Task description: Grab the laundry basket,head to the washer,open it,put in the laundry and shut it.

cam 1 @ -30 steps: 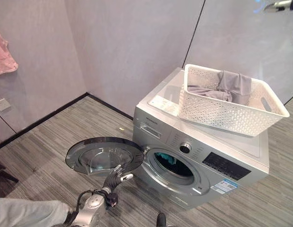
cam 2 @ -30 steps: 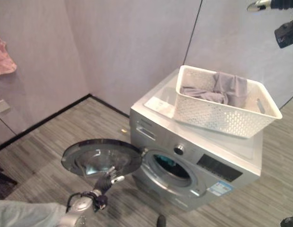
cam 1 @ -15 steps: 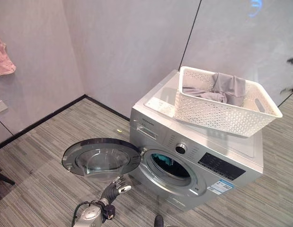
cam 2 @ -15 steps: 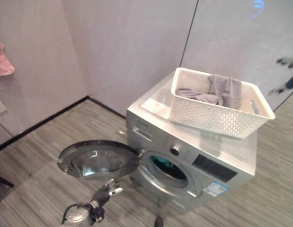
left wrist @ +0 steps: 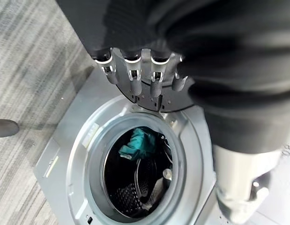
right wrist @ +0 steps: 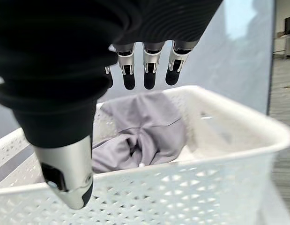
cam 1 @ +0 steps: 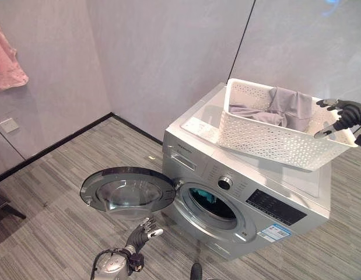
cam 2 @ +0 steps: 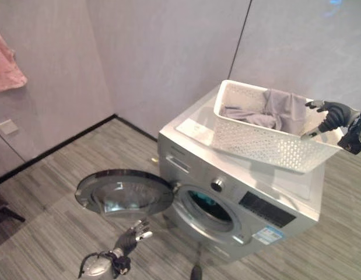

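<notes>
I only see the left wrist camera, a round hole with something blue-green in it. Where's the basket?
Observer: The white laundry basket sits on top of the washer.
Operator: Is anything in it?
Observer: Yes, grey laundry lies inside.
Operator: Where's the other hand?
Observer: The right hand, fingers open, hovers at the basket's right end, holding nothing.
Operator: And the door?
Observer: The washer door is swung wide open, above the open left hand.

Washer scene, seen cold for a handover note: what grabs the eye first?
The silver washer by the wall, its round door swung wide open, something teal inside the drum. On top sits a white laundry basket holding grey laundry, with the right hand open at its far end.
</notes>
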You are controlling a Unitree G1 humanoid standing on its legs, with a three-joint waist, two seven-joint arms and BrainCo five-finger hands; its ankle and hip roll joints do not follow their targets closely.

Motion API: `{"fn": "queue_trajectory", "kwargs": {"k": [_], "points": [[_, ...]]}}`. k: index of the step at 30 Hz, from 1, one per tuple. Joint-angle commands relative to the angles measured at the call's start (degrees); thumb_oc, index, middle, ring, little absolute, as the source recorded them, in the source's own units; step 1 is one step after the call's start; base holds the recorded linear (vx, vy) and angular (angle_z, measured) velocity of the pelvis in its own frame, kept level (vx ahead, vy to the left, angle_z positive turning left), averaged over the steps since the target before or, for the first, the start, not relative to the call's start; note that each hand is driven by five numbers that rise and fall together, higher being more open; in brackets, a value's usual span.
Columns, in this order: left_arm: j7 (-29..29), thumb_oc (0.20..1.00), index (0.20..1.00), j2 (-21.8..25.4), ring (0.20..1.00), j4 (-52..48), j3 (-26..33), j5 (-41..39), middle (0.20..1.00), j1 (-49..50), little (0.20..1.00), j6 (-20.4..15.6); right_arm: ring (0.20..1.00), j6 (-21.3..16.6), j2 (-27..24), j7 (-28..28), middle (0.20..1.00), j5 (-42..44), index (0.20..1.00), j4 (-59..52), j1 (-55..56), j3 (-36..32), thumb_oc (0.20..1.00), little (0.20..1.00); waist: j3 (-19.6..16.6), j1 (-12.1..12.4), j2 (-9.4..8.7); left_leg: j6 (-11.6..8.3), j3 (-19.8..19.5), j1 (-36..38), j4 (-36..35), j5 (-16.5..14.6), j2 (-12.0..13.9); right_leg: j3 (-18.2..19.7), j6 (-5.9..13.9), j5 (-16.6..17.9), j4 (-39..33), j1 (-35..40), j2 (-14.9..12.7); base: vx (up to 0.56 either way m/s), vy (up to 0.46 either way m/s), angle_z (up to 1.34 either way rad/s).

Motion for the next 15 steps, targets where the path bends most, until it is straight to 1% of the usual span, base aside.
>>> {"fn": "queue_trajectory", "kwargs": {"k": [1, 6, 7, 12, 14, 15], "points": [[-1.9, 1.0, 1.0, 2.7, 1.0, -4.8, 0.3, -1.6, 1.0, -2.4, 1.0, -3.0, 1.0, 0.0, 0.2, -0.8, 1.0, -1.4, 1.0, 5.2, -8.2, 0.5, 1.0, 1.0, 3.6, 1.3, -2.99, -0.87, -3.7, -1.3, 1.7, -2.8, 3.5, 1.4, 3.1, -8.0, 0.7, 3.8, -1.3, -0.01, -0.05, 0.14], [-1.9, 1.0, 1.0, 2.9, 1.0, -5.8, 0.6, -2.9, 1.0, -2.1, 1.0, -2.9, 1.0, 0.3, 1.3, -0.8, 1.0, -2.7, 1.0, 6.6, -7.1, 0.1, 1.0, 1.0, 4.4, 1.9, -2.88, -1.22, -4.9, -2.7, 1.2, -1.9, 3.8, 0.3, 2.88, -8.2, 0.7, 3.1, -1.0, -0.01, -0.043, 0.16], [-1.9, 1.0, 1.0, 2.9, 1.0, -6.2, 0.7, -3.3, 1.0, -2.1, 1.0, -3.0, 0.956, 0.3, 1.6, -1.0, 0.956, -2.9, 0.956, 6.7, -6.9, 0.1, 0.956, 0.956, 4.6, 2.1, -2.85, -1.26, -5.1, -2.9, 1.0, -1.7, 3.8, 0.1, 2.88, -8.2, 0.6, 3.0, -1.0, -0.02, -0.042, 0.08], [-2.2, 1.0, 1.0, 3.3, 1.0, -8.1, 0.9, -5.4, 1.0, -1.4, 1.0, -3.0, 0.95, 0.5, 3.2, -1.2, 0.95, -5.0, 0.95, 9.6, -6.2, 0.1, 0.95, 0.95, 5.8, 2.9, -2.48, -1.57, -5.8, -4.8, 0.9, -0.8, 4.2, -0.5, 2.74, -8.3, 0.5, 1.8, -0.7, -0.03, -0.049, 0.1], [-2.3, 1.0, 1.0, 3.5, 1.0, -8.4, 0.9, -5.8, 1.0, -1.2, 1.0, -2.9, 0.956, 0.6, 4.0, -1.5, 0.956, -5.3, 0.956, 11.3, -6.8, 0.3, 0.956, 0.956, 6.1, 3.1, -2.36, -1.6, -6.0, -5.3, 0.9, -0.5, 4.2, -0.5, 2.69, -8.3, 0.5, 1.4, -0.7, -0.03, -0.033, 0.09], [-2.4, 1.0, 1.0, 3.6, 1.0, -8.8, 0.9, -6.0, 1.0, -1.2, 1.0, -2.9, 1.0, 0.6, 4.5, -1.5, 1.0, -5.4, 1.0, 12.1, -7.0, 0.2, 1.0, 1.0, 6.3, 3.1, -2.27, -1.6, -6.1, -5.7, 0.9, -0.4, 4.2, -0.5, 2.67, -8.3, 0.5, 1.1, -0.7, -0.04, -0.047, 0.07]]}}
